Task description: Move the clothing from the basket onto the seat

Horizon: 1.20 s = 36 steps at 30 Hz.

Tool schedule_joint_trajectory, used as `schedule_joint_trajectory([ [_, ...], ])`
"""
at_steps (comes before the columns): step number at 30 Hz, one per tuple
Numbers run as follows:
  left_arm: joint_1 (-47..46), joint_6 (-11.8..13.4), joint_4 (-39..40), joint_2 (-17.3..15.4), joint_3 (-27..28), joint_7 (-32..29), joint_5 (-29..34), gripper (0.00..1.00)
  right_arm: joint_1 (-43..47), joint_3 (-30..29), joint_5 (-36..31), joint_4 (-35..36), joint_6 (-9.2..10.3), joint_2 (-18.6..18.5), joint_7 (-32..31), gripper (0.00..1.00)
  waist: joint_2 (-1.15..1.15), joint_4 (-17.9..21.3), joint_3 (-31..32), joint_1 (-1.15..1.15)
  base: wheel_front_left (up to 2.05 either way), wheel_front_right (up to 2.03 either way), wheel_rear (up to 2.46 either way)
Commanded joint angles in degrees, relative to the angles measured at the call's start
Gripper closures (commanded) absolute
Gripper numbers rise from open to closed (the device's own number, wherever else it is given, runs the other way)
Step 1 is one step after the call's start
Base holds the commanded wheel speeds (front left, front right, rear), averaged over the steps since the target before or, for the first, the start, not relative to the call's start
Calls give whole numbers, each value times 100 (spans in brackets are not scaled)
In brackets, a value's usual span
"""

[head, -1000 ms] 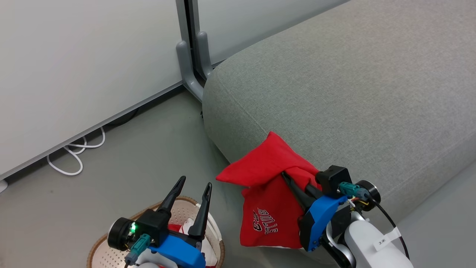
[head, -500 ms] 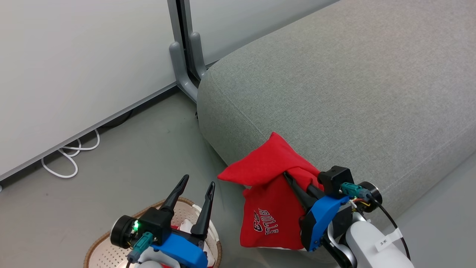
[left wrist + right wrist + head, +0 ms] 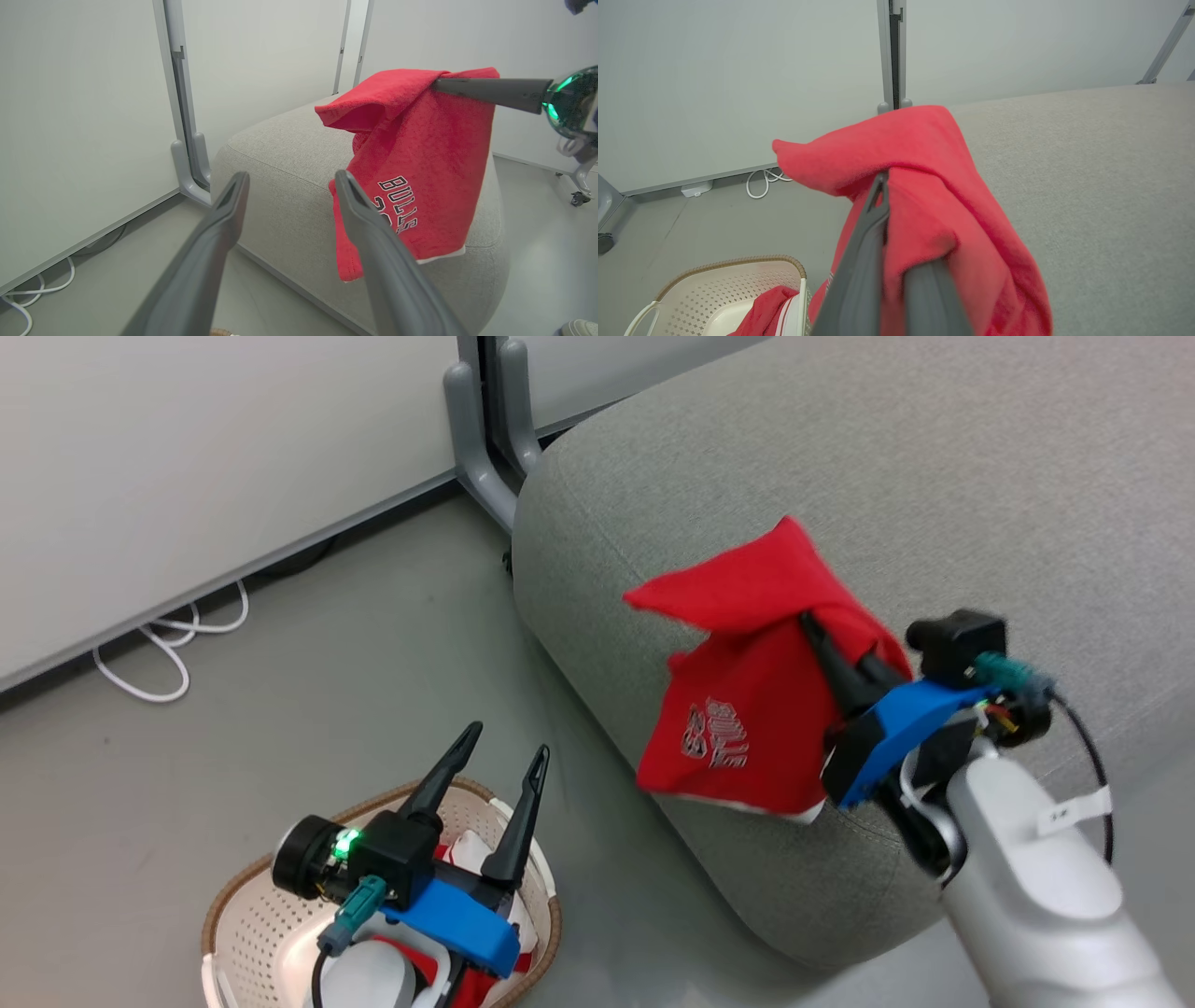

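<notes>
Right gripper (image 3: 808,623): jaws closed tight on a bunched fold of red cloth, fingers lying about level in the left wrist view.
Held clothing (image 3: 747,709): a red garment with white "BULLS" lettering, hanging from that pinch, clear of the basket.
Long axis: runs from the pinched fold straight down to the white-edged hem, close to vertical in the left wrist view.
Pointing: the hem points at the floor. One loose folded corner sticks out sideways toward the wall panels. The lettering runs down the cloth on a slant.
Position over the seat (image 3: 934,476): the garment hangs at the rounded near end of the grey cushion, partly over its top and partly before its front face. Whether the cloth touches the fabric cannot be told.
Left gripper (image 3: 508,739): fingers spread wide with nothing between them, held above the basket, tips aimed toward the seat end and the wall.
Basket (image 3: 243,915): cream, perforated, brown-rimmed, standing on the floor near the seat's end.
Remaining clothing (image 3: 763,310): another red piece with white trim lying inside the basket.
Cable (image 3: 149,644): white loops on the floor along the wall.
</notes>
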State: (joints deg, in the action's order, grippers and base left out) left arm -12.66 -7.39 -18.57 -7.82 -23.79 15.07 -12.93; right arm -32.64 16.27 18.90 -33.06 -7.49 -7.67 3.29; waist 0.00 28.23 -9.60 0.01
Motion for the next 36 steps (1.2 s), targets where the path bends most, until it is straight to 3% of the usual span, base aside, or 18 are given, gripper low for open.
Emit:
schedule_joint_trajectory([
  [1,-136,-12,29,-82,-24,16,32,0,-229,-84,46,-19,-1,-64,35,100,0,-177,-291,-1,0,0,0],
  [6,-588,-13,109,-240,-291,16,38,0,-985,-686,303,-260,-1,-453,142,100,0,-530,-906,-1,0,0,0],
  [12,-1066,-13,269,-389,-562,16,4,0,-1685,-1599,210,-552,-1,-1264,350,100,0,-1042,-1590,-1,0,0,0],
  [20,-1408,-13,714,-595,-548,16,115,0,-2214,-2738,56,-729,-1,-1922,575,100,0,-1508,-2452,-1,0,0,0],
  [26,-1578,-13,962,-781,-562,16,255,0,-2391,-3258,146,-982,-1,-1909,750,100,0,-1622,-2891,-1,0,0,0],
  [36,-1499,-13,1097,-895,-428,16,329,0,-2320,-3275,246,-1590,-1,-1703,912,100,0,-1636,-3010,-1,0,0,0],
])
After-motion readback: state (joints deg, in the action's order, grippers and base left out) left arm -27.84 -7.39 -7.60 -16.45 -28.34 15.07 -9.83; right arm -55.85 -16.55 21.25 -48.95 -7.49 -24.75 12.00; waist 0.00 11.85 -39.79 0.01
